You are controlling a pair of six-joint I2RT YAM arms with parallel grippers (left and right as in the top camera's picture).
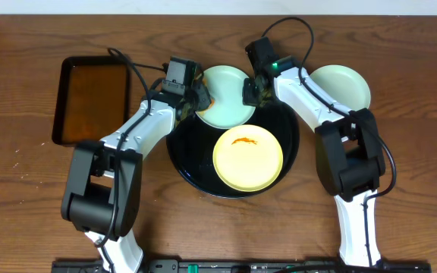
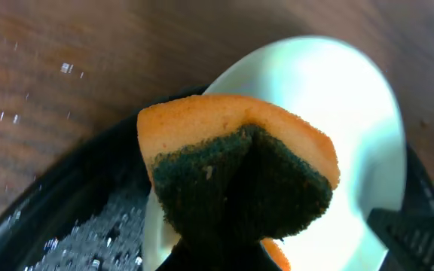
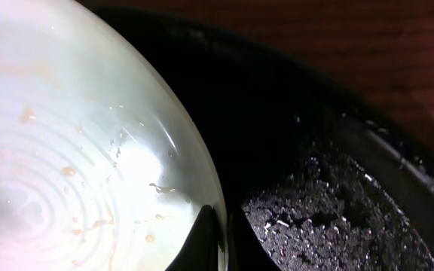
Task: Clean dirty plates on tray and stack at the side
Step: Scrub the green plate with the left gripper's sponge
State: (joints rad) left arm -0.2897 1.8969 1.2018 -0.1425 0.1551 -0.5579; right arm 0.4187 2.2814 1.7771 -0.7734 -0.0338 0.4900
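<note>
A mint-blue plate (image 1: 226,95) is held tilted over the back of the round black tray (image 1: 290,133). My right gripper (image 1: 251,91) is shut on its right rim; the right wrist view shows the fingers (image 3: 221,241) pinching the rim of the plate (image 3: 66,150), which carries faint orange streaks. My left gripper (image 1: 197,97) is shut on an orange sponge with a dark green pad (image 2: 239,181), pressed on the plate's left edge (image 2: 337,98). A yellow plate (image 1: 248,158) with an orange smear lies on the tray. Another mint-blue plate (image 1: 339,85) sits on the table at the right.
A rectangular black tray of brown liquid (image 1: 91,101) stands at the left on the wooden table. The round tray's floor is wet with droplets (image 3: 330,226).
</note>
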